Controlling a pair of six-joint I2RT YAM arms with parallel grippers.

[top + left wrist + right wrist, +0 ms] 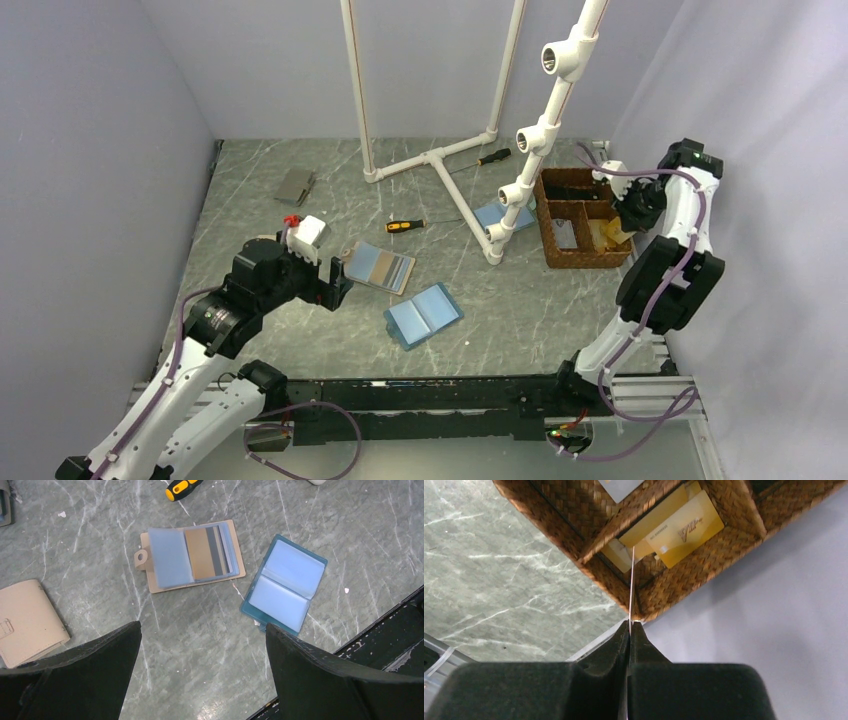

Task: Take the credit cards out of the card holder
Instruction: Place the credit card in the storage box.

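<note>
The card holder (380,267) (192,555) lies open on the table, tan edged with blue-grey sleeves. A tan credit card with a dark stripe (205,552) shows in its right-hand sleeve. My left gripper (338,285) (203,627) hovers just in front of it, open, with only bare table between its fingers. My right gripper (628,208) (630,622) is over the wicker basket (560,262) (589,560), shut on a thin card (631,580) seen edge-on. Yellow cards (684,530) lie in the compartment below it.
A teal-edged light-blue bifold (423,315) (285,585) lies open right of the card holder. A beige wallet (27,620) sits left of my left fingers. A grey wallet (295,185), two screwdrivers (405,226) (493,157) and a white pipe frame (440,165) stand farther back.
</note>
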